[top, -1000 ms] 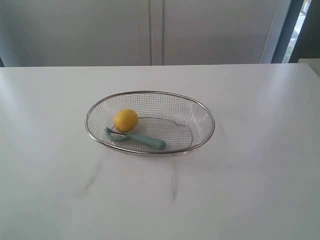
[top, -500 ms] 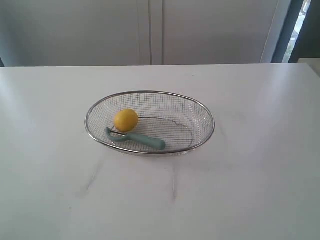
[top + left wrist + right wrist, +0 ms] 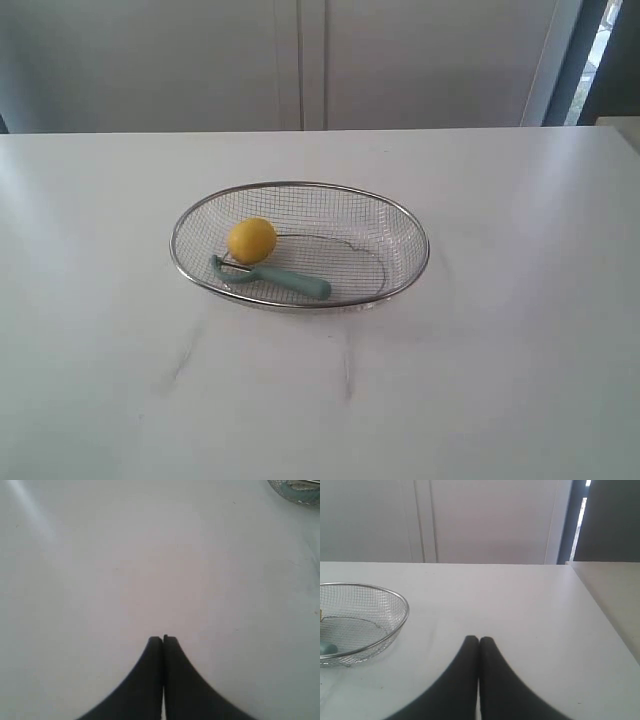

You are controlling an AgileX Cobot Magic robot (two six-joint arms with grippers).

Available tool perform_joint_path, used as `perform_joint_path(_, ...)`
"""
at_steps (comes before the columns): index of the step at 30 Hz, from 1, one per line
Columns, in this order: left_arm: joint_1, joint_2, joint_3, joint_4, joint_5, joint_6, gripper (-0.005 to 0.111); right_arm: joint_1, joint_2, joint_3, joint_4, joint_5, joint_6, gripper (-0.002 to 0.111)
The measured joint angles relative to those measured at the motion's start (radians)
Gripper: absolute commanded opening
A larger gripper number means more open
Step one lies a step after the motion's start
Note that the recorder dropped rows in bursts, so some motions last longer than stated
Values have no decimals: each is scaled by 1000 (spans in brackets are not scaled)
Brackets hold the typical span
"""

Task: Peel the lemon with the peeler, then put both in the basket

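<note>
The yellow lemon (image 3: 252, 241) lies inside the silver mesh basket (image 3: 405, 226), toward its left end. Just in front of the lemon, the teal peeler (image 3: 285, 281) also lies in the basket, blade head to the left. Neither arm shows in the exterior view. In the left wrist view my left gripper (image 3: 163, 639) is shut with nothing in it, over bare table, with the basket (image 3: 300, 495) only at a frame corner. My right gripper (image 3: 479, 640) is shut and empty too, apart from the basket (image 3: 402, 610), where a bit of the peeler (image 3: 327, 649) shows.
The white table (image 3: 500, 380) runs wide around the basket. Its far edge meets a pale wall (image 3: 300, 60), and its right edge (image 3: 590, 600) shows in the right wrist view, with a dark opening (image 3: 607, 520) beyond.
</note>
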Motion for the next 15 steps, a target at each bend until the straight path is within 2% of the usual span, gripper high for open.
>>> perform_joint_path(15, 0, 0, 0, -2, 0, 0, 0, 0, 0, 30, -31, -15, 1, 0)
